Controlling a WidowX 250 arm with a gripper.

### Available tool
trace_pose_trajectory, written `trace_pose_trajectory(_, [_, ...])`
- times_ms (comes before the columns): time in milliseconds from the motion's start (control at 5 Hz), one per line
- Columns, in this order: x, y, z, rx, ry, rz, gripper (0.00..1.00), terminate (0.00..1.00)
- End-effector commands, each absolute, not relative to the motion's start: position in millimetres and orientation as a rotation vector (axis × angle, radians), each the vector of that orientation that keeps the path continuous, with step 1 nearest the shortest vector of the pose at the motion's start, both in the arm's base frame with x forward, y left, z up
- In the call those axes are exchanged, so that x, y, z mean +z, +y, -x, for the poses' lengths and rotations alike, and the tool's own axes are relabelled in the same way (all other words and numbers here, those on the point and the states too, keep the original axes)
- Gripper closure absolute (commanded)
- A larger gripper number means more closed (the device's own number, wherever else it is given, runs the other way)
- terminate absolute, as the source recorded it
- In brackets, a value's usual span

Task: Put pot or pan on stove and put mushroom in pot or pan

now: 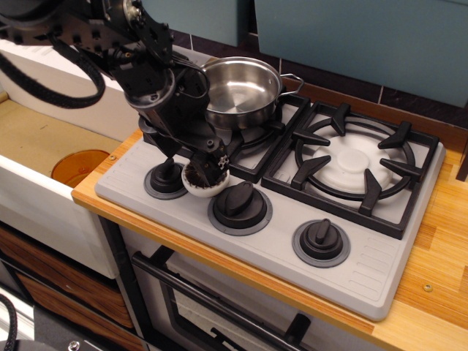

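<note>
The shiny steel pot [238, 91] stands upright on the left burner of the grey stove [365, 270]. The mushroom [197, 190] lies gills-up on the stove's front panel, between the left knob [166, 178] and the middle knob [240, 206]. Only its white rim and some dark gills show. My gripper [208, 170] is pressed down into the cap from above, hiding the stem. The black fingers stand a little apart on either side of where the stem was, so the gripper looks open. The mushroom still rests on the panel.
The right burner [355, 161] has a bare black grate. A third knob [322, 240] sits at the front right. Left of the stove is a sunken beige sink [36, 139] with an orange dish [77, 167]. Wooden counter [446, 241] borders the stove's right side.
</note>
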State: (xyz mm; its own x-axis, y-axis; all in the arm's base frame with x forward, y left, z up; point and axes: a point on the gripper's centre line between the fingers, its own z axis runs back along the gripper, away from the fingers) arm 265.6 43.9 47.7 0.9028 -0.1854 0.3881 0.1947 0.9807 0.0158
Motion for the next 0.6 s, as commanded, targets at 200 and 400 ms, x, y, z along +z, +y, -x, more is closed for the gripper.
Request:
trace_pose_trajectory(200, [41.7, 37.5, -278.0, -0.216, -0.439, 0.026, 0.0, 0.0])
trace_pose_trajectory(400, [40.7, 37.0, -278.0, -0.218, -0.44, 0.032, 0.0, 0.0])
